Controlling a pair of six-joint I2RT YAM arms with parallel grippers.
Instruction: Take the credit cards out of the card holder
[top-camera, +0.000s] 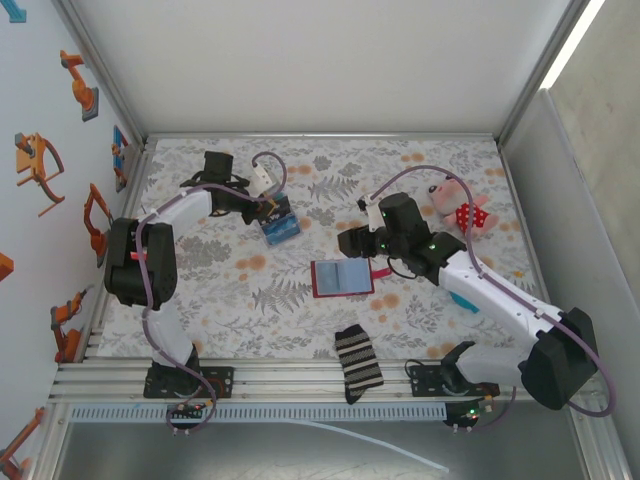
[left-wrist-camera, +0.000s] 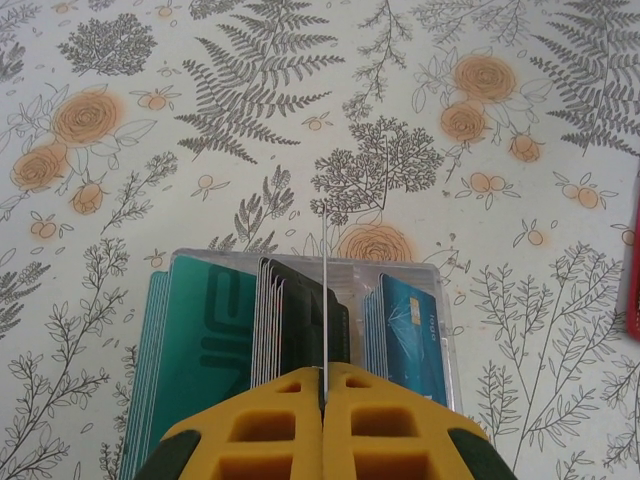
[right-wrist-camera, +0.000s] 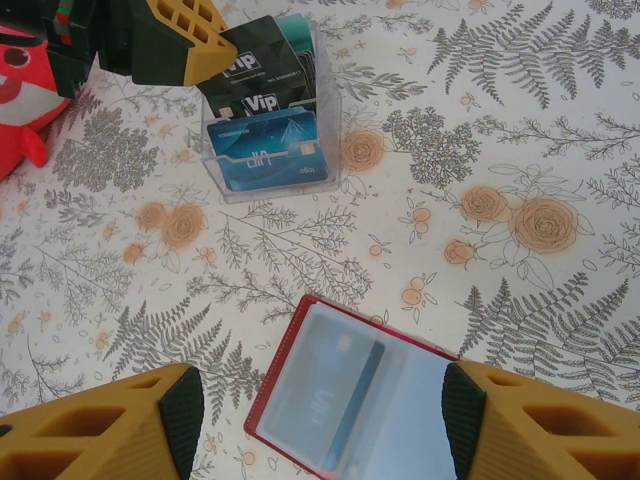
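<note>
Left gripper: shut on black plastic Vip card.
Right gripper: wide over open dark-red card holder.
Risk: unpinned holder slides.

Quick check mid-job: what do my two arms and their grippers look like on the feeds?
The left arm and right arm are built from white links with bulky black joint housings, and a purple cable loops along each. The left gripper and right gripper have chunky yellow-orange fingers with cut-out ribbing and dark pads at the tips.
</note>
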